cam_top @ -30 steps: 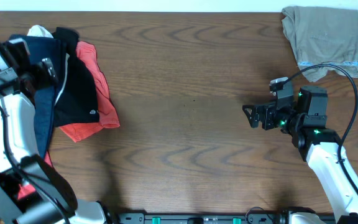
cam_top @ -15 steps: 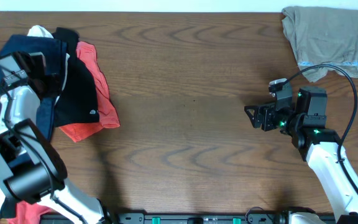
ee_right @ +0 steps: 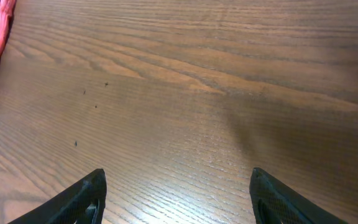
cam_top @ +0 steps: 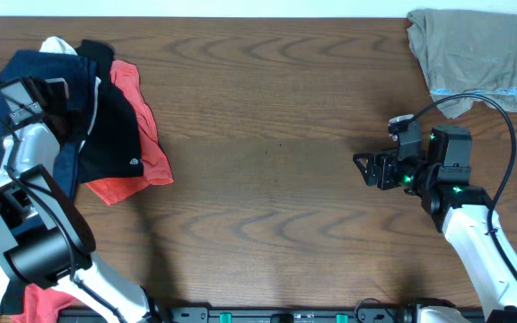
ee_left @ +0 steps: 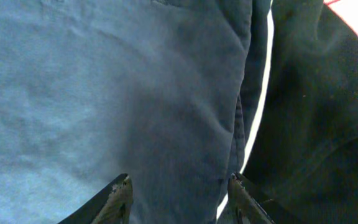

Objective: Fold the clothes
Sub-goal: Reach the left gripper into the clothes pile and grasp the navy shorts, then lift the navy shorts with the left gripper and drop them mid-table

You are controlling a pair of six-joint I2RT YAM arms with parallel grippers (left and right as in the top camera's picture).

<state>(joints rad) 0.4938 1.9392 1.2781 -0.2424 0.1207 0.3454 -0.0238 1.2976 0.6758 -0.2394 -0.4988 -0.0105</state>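
Left gripper [ee_left: 178,186] sits at the table's far left with its two dark fingertips [ee_left: 120,190] set moderately apart and nothing pinched between them. It is over the large dark navy blue cloth garment [ee_left: 104,93]; whether the tips touch the fabric cannot be told. Seen from overhead, this gripper [cam_top: 63,106] lies over the heap of clothes. The navy garment [cam_top: 30,65] spreads towards the table's left edge. A small white cloth piece [cam_top: 56,43] peeks out at the heap's top. Just right of the navy seam lies a black garment with a thin white stripe [cam_top: 110,126], and under its right side a coral-red garment [cam_top: 149,135] sticks out onto the brown wooden table [cam_top: 267,108].

Well apart to the right, the right gripper [cam_top: 363,168] points left over bare wood, its fingers spread wide and holding nothing, as the wrist view [ee_right: 176,193] shows. An olive-khaki garment with a pale hem [cam_top: 469,54] lies bunched in the far right corner.
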